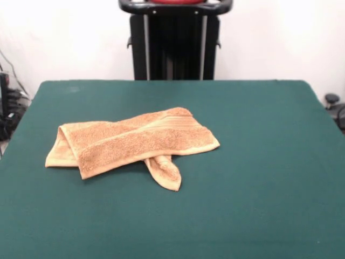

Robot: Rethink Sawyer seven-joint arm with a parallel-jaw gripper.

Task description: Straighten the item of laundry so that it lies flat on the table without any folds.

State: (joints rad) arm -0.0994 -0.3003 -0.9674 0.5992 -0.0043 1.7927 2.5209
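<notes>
Front view. The dark green surface [259,178] fills most of the frame; its near edge and near corners are cut off by the frame, while its far edge runs straight below a pale wall. Behind that far edge stands the black pedestal [175,46], cropped at the top, where only a thin strip of red shows above a black rim. No part of the pincer appears, so whether it stands apart or together cannot be told. The orange-tan towel [132,144] lies left of centre on the surface, well clear of every edge, in a long folded bundle running from lower left to upper right. Its upper layer is doubled over the lower one, so the underside and the full outline are hidden. A ribbed woven band [180,123] crosses the right-hand end near the hem. At the left end the cloth turns back on itself in a rounded fold. A small twisted corner [166,171] pokes out from beneath the front edge, pointing toward the viewer. Dark cables at the left margin are hard to make out.
</notes>
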